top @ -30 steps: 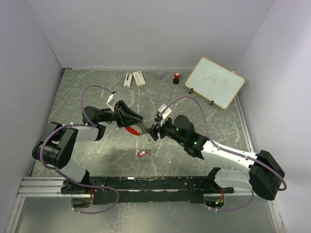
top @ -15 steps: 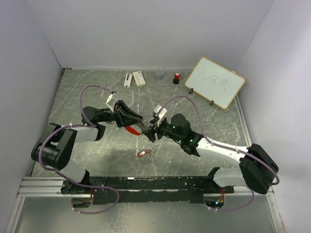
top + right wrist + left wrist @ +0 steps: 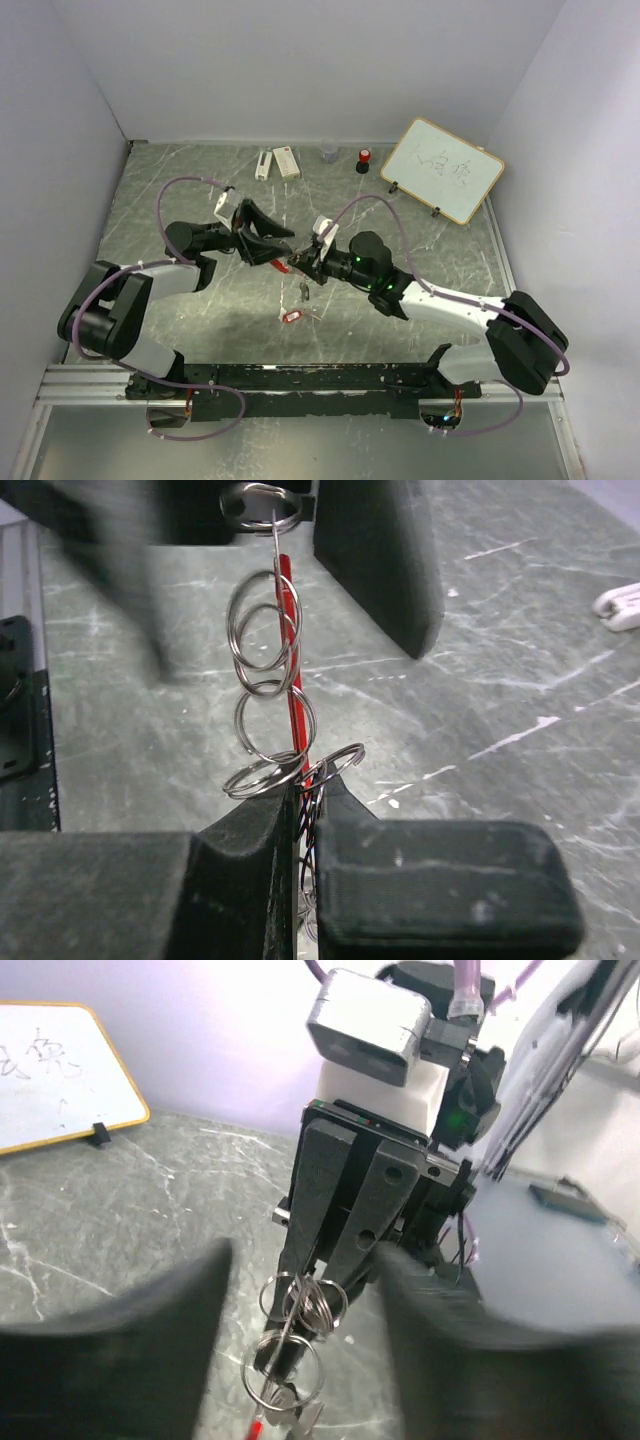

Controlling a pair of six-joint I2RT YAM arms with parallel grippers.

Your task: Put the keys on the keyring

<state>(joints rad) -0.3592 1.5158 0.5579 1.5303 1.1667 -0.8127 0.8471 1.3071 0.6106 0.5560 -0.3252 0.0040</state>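
Keyring (image 3: 288, 680): a chain of thin silver rings, held up off the desk (image 3: 200, 190) near its middle and strung between the two tools.
Red fob (image 3: 272, 264): a slim red strip running along the chain of rings, on the side towards the left arm.
Right tool (image 3: 298, 262): at 3 o'clock of the keyring. Its two fingers are pressed tight together on the nearest rings of the chain (the wrist view shows the wire pinched right at the tips).
Left tool (image 3: 281, 250): at 9 o'clock of the keyring. Its jaws stand well apart, and the rings and fob run down the gap between them. The fingers are blurred in both wrist views, so I cannot tell whether either one touches the metal.
Black-tagged key (image 3: 303, 290): hangs just under the right tool's tips, at 5 o'clock of the keyring. It is too small to make out in detail.
Red-tagged key (image 3: 292, 316): lies flat on the desk at 6 o'clock of the keyring, apart from both tools.
Whiteboard (image 3: 442, 170): at 2 o'clock, propped up near the right wall, with scribbles on it.
Red-capped cylinder (image 3: 364, 160): at 1 o'clock, upright near the far edge.
White blocks (image 3: 277, 162): at 12 o'clock, two of them side by side near the far edge.
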